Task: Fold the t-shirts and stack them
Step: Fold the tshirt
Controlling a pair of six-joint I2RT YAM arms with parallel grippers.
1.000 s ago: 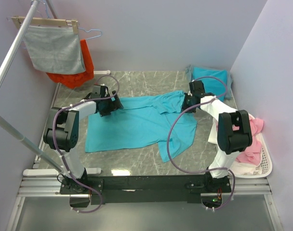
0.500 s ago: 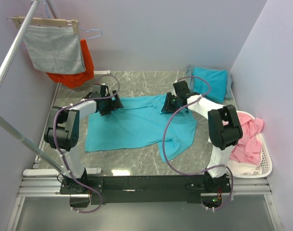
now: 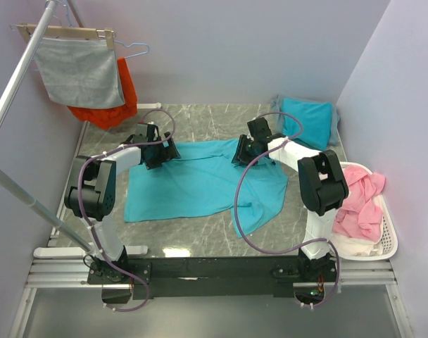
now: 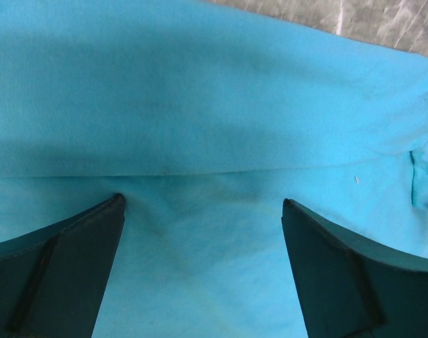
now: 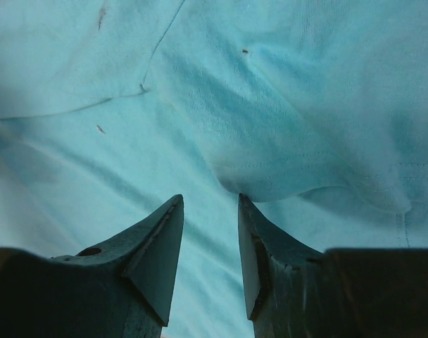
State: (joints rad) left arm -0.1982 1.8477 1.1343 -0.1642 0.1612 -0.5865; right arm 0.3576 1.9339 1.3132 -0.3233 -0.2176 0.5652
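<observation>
While left gripper (image 4: 203, 203) and right gripper (image 5: 210, 198) gape over t-shirt (image 3: 193, 184), basket (image 3: 391, 240) holds pink clothes (image 3: 359, 203)

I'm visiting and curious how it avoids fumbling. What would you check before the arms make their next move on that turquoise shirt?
1. Spread t-shirt lies flat: not ok, right side rumpled.
2. Left gripper open over the shirt: ok.
3. Right gripper open, holding nothing: ok.
4. Either gripper touching the fabric: cannot tell.
5. Folded t-shirt waits at the far right corner: ok.
</observation>
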